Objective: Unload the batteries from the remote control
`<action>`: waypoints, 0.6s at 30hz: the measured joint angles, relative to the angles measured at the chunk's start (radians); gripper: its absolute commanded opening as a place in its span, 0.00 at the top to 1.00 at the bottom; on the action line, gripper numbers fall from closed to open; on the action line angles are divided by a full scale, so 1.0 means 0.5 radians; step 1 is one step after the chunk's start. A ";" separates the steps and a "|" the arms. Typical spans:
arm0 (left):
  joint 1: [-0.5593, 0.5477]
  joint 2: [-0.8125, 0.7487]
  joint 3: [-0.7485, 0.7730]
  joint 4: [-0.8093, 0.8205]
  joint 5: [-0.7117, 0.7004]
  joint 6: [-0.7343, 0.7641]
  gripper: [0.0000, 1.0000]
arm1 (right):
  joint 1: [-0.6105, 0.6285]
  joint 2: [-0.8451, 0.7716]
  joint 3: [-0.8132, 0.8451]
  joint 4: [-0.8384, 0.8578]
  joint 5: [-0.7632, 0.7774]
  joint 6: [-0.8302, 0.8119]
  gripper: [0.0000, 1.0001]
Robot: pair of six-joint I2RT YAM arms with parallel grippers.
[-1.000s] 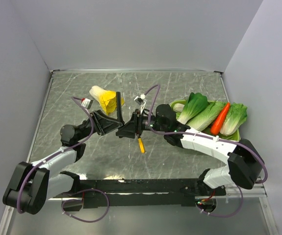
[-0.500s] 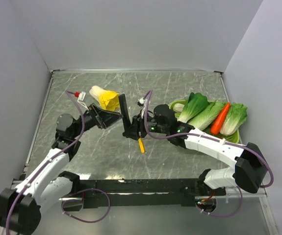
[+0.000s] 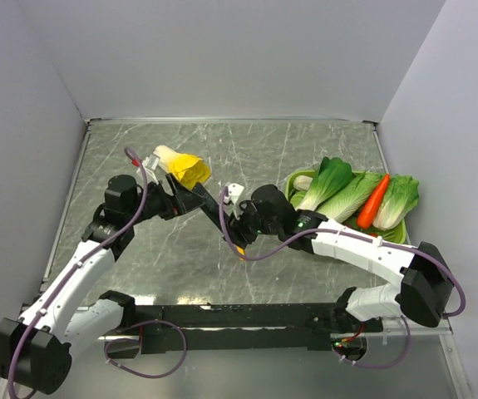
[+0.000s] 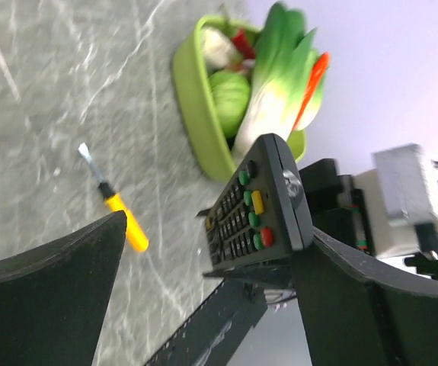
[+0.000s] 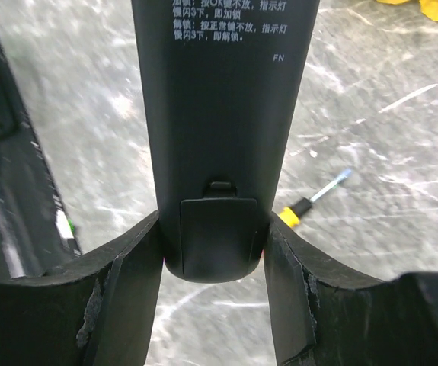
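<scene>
The remote control (image 3: 219,214) is a slim black bar held off the table, slanting from upper left to lower right. My right gripper (image 3: 237,231) is shut on its lower end. In the right wrist view the remote control (image 5: 219,114) shows its back, and my right gripper (image 5: 212,252) clamps both sides of the closed battery cover (image 5: 220,236). My left gripper (image 3: 190,198) stands open by the upper end. The left wrist view shows the remote control's button face (image 4: 257,206) close to one of the fingers (image 4: 371,305) of my left gripper (image 4: 211,305), not clamped. The batteries are hidden.
A yellow-handled screwdriver (image 5: 314,198) lies on the marble table under the remote, its handle (image 3: 239,249) partly covered by my right arm. A green tray (image 3: 292,178) of toy vegetables sits at the right. A yellow-white cabbage (image 3: 180,166) lies behind my left gripper.
My left gripper has opened and let go of the remote. My right gripper has swung the remote from nearly upright to a slant and lowered it.
</scene>
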 measured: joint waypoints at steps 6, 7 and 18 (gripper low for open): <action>0.005 0.016 0.049 -0.179 0.087 0.063 0.16 | 0.037 -0.001 0.000 -0.052 0.114 -0.198 0.96; 0.005 0.025 0.053 -0.193 0.117 0.066 0.17 | 0.042 -0.001 0.000 -0.056 0.127 -0.224 0.96; 0.005 0.138 -0.031 -0.374 0.353 0.110 0.12 | 0.116 -0.020 -0.057 -0.080 0.182 -0.571 0.98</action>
